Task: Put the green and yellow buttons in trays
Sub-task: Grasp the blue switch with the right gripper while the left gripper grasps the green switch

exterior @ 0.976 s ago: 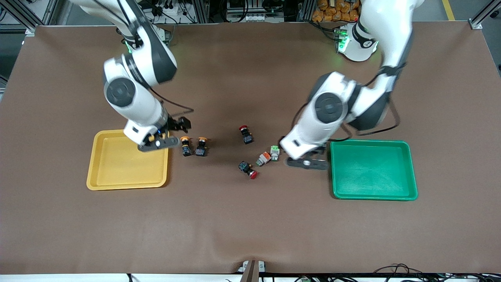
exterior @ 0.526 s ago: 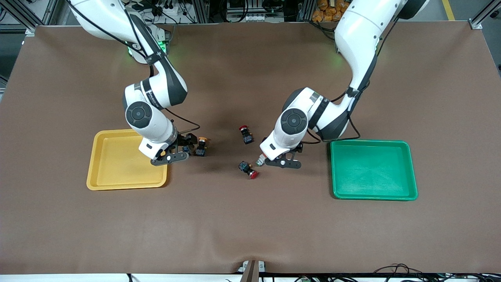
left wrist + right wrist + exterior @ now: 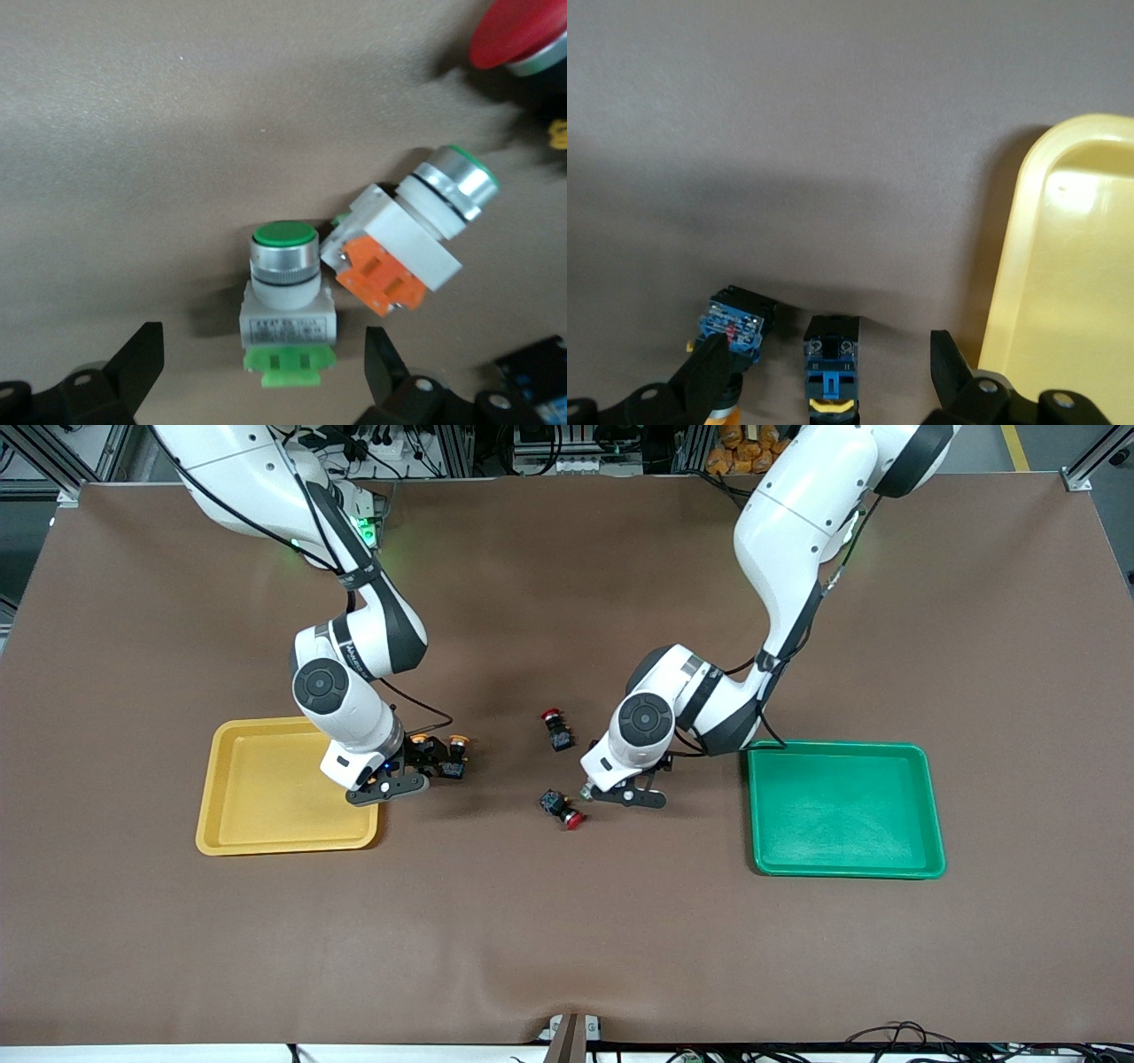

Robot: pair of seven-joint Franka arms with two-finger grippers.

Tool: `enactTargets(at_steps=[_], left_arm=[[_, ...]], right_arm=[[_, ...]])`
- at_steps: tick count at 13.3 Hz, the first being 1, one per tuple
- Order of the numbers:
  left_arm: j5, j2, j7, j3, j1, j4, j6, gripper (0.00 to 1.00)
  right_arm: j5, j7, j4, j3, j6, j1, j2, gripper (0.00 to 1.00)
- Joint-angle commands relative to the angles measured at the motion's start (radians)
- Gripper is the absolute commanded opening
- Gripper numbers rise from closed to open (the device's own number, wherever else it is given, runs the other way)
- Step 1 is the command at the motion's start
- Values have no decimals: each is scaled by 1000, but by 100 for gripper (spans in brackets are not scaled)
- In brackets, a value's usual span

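Left wrist view: the left gripper (image 3: 257,376) hangs low over the table with its jaws spread wide, and the green-based button (image 3: 284,305) lies squarely between the two fingertips (image 3: 133,359), green cap away from the wrist and pale green base toward it, so its long axis runs along the approach line and the fingers would close across its narrow grey body. The orange-based button (image 3: 409,230) lies tilted just beside it, its corner touching or almost touching the first body; this is the tight side, since one fingertip must come down in the small gap there. A red-capped button (image 3: 518,35) sits well clear. In the front view this gripper (image 3: 620,790) is between the two red-capped buttons (image 3: 558,731) and the green tray (image 3: 846,810), which is empty and near, toward the left arm's end of the table. Right wrist view: the right gripper (image 3: 824,376) is likewise wide open, with one yellow-capped button (image 3: 831,363) centred between its fingers and lying lengthwise, and the second yellow-capped button (image 3: 733,328) close by one fingertip. The yellow tray (image 3: 1072,266), also empty, lies just beside the other fingertip, leaving little room on that side. Each arm appears about to descend and close.
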Motion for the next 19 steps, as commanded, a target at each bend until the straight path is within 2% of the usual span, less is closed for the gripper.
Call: enactTargets(at_steps=[1,2,3,4,5,6,9,10,11,12,13,15,16,17,19], left_arm=[[15,4,-28,8,-8,12,12,100],[15,4,-29,8,-8,12,13,100],[16,4,-29,10,-8,12,13,85],[24,5,-29,10,-8,12,13,51],[70,4,-28,10,-8,12,13,6],[116,5,-28,8,-8,12,13,0],[127,2,-32,7,-8,12,13,0],[125,-4,-37,7,-8,12,12,0],[127,-10,-54,7,-7,14,9,0],[127,-18,-61,7,-5,17,7,0],[125,-39,-63,7,2,17,6,0],[119,-113,-75,13,12,17,-17,0],[119,-157,-86,18,18,20,-55,0],[119,-195,-88,21,33,32,-92,0],[119,-251,-88,21,71,79,-193,0]], right_arm=[[5,-16,-55,0,20,5,-28,100],[0,-25,-66,0,24,5,-29,100],[0,-25,-94,0,65,7,-27,100],[-1,-27,-124,0,111,13,-27,100],[-1,-27,-134,0,127,17,-26,100],[-1,-27,-134,0,128,19,-24,100],[-1,-27,-138,0,127,22,-25,100],[-1,-30,-143,0,127,24,-27,94],[-1,-30,-142,0,127,34,-27,40],[-1,-30,-142,-1,127,37,-27,12],[-3,-30,-142,-3,127,37,-27,8],[-7,-30,-142,-4,133,37,-24,13],[-20,-30,-142,-4,150,36,-19,11],[-26,-30,-143,-4,167,34,-16,0],[-31,-30,-145,-4,175,33,-15,0]])
